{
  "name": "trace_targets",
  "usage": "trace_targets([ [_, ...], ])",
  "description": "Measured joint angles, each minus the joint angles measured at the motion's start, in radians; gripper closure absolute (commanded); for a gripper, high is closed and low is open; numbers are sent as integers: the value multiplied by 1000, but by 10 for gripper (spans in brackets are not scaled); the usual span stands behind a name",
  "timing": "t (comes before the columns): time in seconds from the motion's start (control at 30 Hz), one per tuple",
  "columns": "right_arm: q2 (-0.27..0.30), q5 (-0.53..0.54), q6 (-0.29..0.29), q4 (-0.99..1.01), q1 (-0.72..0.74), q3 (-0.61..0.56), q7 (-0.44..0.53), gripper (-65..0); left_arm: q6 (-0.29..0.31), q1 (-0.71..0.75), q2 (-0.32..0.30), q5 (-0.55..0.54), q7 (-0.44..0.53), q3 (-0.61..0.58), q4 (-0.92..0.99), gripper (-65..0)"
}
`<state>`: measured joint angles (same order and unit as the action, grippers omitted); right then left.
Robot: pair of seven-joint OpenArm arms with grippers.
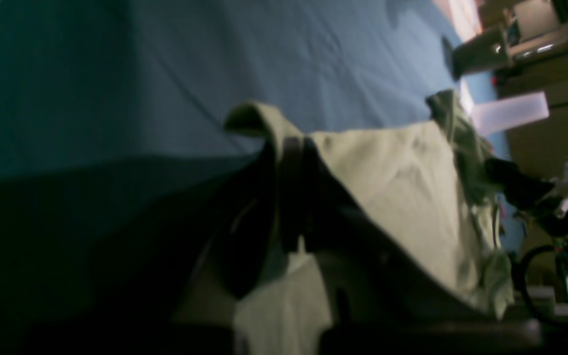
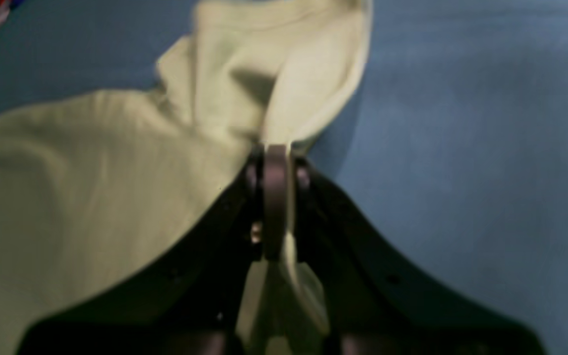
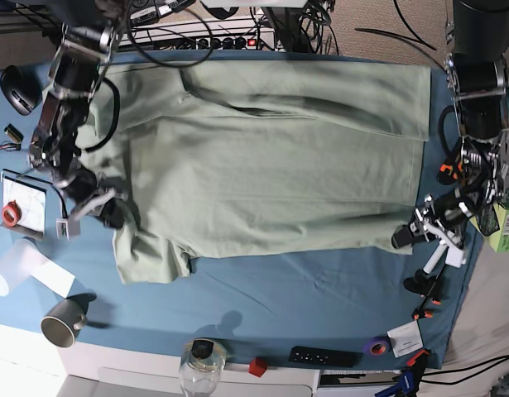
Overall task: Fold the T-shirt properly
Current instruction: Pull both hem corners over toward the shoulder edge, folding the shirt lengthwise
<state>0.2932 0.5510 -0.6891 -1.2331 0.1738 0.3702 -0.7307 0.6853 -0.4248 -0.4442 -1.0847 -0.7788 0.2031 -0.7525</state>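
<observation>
The large pale sage-green short-sleeved cotton T-shirt (image 3: 271, 157) lies spread across the blue-clothed tabletop (image 3: 320, 289), its long upper edge already turned over on itself, and it spans the whole stretch between our two claws. Our right claw (image 2: 276, 148) is clenched on a pinch of fabric at the sleeve end, the cloth rising in a soft peak just ahead of its tips. Our left claw (image 1: 291, 143) is likewise clamped on the hem end, a lip of cloth curling over its tip, with the rest of the shirt running away toward the other arm.

We judge that we are mid-fold, with both near corners gripped and ready to be carried over the body of the shirt. The next move calls for both claws to lift together and travel evenly away from us, keeping the edge taut so that it lands parallel to the far fold; uneven speed would skew the crease.

As for writing, we can read nothing. A small white card (image 3: 24, 203) lies just outside our right claw and a pale green box (image 3: 506, 227) just outside our left, but any print is too small to make out.
</observation>
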Motion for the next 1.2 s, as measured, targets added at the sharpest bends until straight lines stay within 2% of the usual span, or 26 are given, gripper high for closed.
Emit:
trace_targets([
  [0.3,0,50,-7,-263,-167,0,-78,0,1,117,-18,6,-20,-1,-252,0],
  [0.53,8,53,-7,-290,-232,0,-96,0,1,141,-47,24,-31,-1,-271,0],
  [0.67,38,130,-7,-300,-278,0,-126,0,1,173,-58,-17,-42,0,-288,0],
  [1.03,55,133,-8,-473,-450,161,-137,0,1,327,-62,-34,-54,128,-419,0],
  [1.2,55,204,-8,-490,-513,241,-155,0,1,370,-63,-34,-60,158,-452,0],
])
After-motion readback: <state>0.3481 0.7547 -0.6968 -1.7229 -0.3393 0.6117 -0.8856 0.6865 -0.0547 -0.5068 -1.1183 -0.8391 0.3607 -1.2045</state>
